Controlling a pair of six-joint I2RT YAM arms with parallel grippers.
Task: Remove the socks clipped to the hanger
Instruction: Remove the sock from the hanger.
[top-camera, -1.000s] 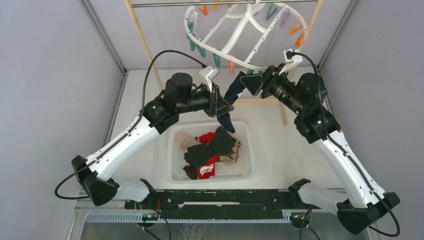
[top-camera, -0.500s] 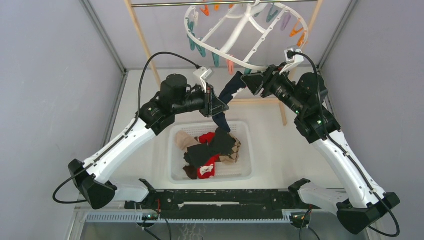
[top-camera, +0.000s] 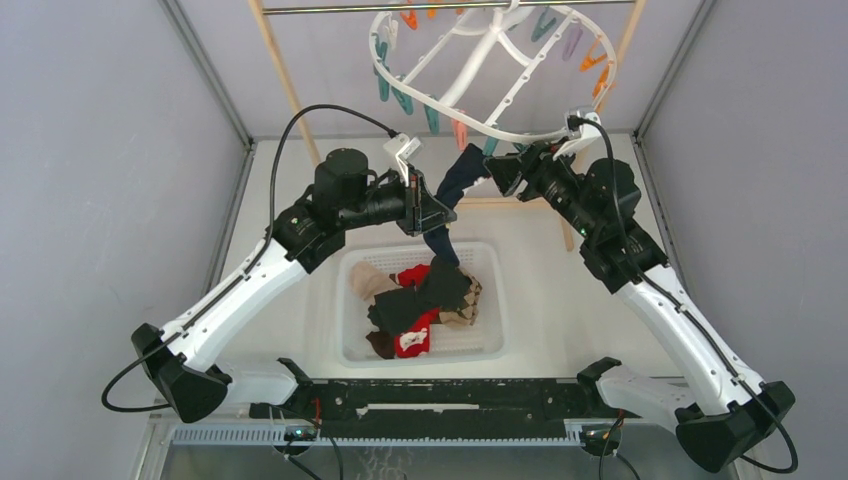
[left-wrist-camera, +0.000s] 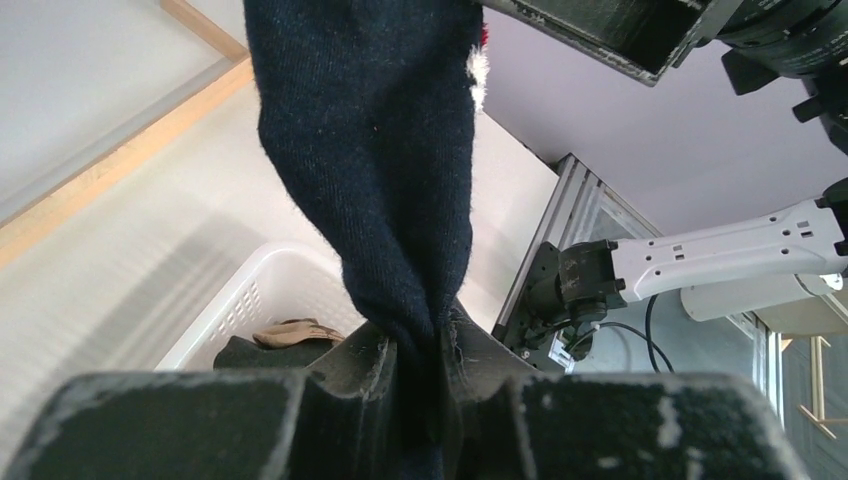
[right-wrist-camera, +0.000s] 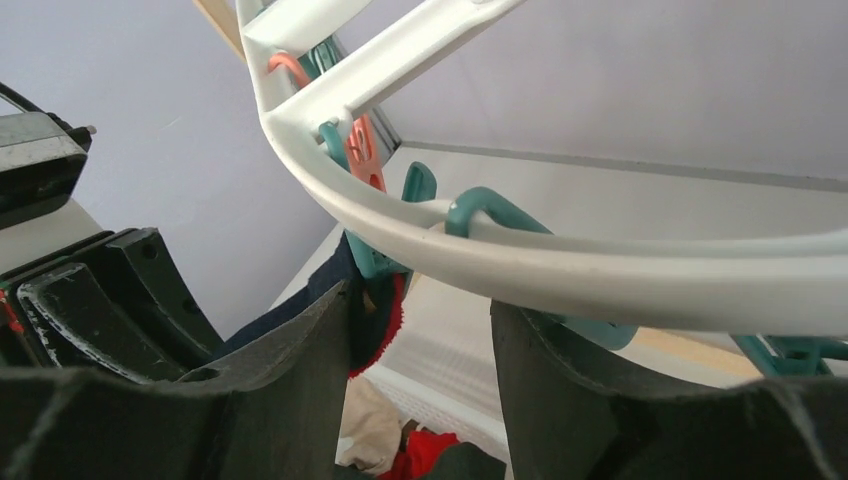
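The work surface is a white table enclosed by plain grey walls. Nearest my bases, a white perforated basket sits at the table centre and contains the loose socks, a heap of black, red, beige and brown fabric. Directly above its far rim, my left gripper is clamped narrowly on the lower part of the navy sock, which is pinched flat between the two fingers. I judge this grip is there to put the fabric under tension and to guide it into the basket below. The sock rises at a slant to a teal clip, which grips its top edge. My right gripper has its fingers set well apart around that clip. I judge this position serves to squeeze the clip and release the sock. The clip hangs from the near rim of the hanger, a white oval frame. The frame hangs tilted from the metal rod of the wooden rack at the far side. No brand, label or writing is legible on any item.
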